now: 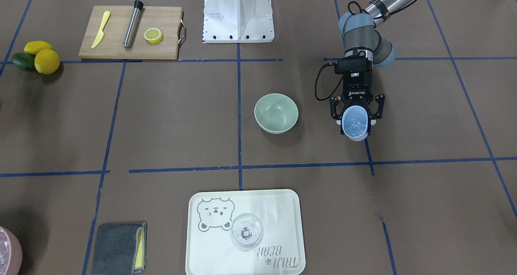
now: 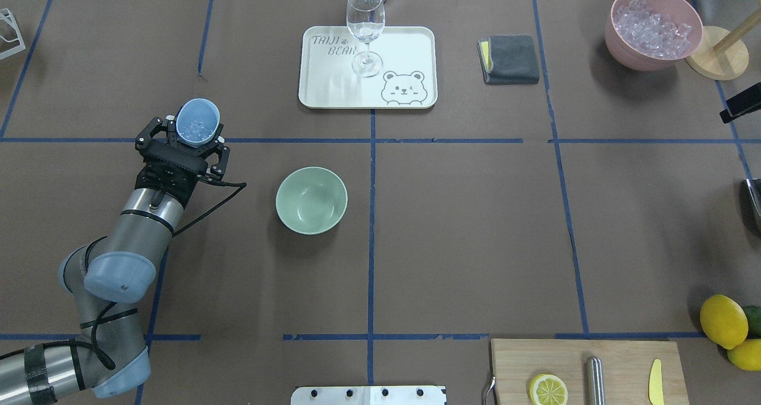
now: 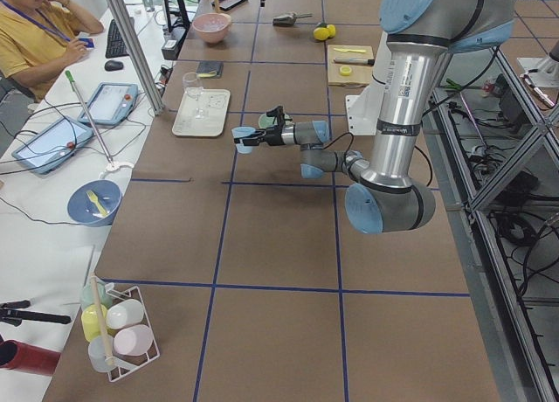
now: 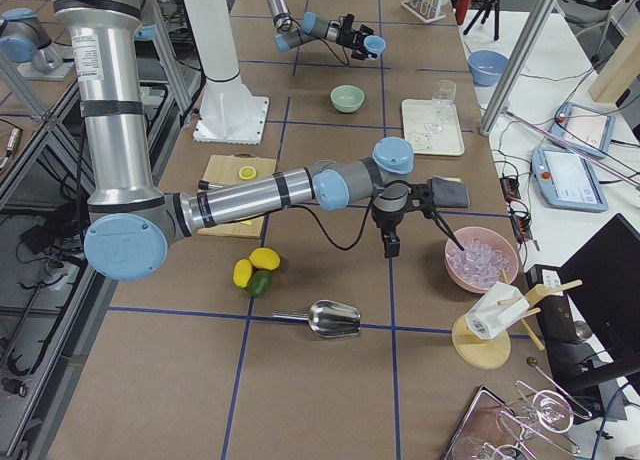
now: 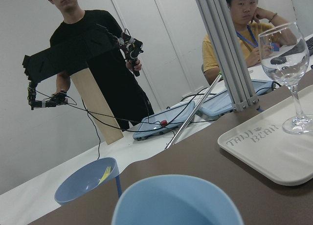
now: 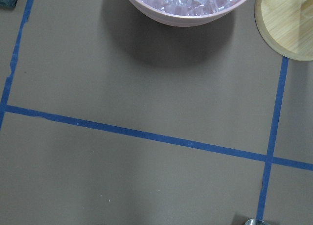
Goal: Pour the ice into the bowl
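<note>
The pale green bowl (image 2: 311, 200) stands empty near the table's middle; it also shows in the front view (image 1: 276, 113). My left gripper (image 2: 194, 138) is shut on a light blue cup (image 2: 198, 119) that holds small clear ice cubes (image 2: 195, 130). The cup is above the table, left of the bowl in the overhead view and apart from it. The front view shows the same cup (image 1: 355, 124) in the gripper (image 1: 355, 114). The cup's rim (image 5: 178, 200) fills the bottom of the left wrist view. My right gripper (image 4: 415, 215) is beside the pink container; it is open.
A white tray (image 2: 333, 90) with a wine glass (image 2: 364, 30) lies beyond the bowl. A grey cloth (image 2: 509, 59) and a pink container of ice (image 2: 653, 27) are at the far right. A cutting board (image 1: 129, 34) holds a lemon slice (image 1: 153, 35). Lemons (image 1: 40, 57) lie beside it.
</note>
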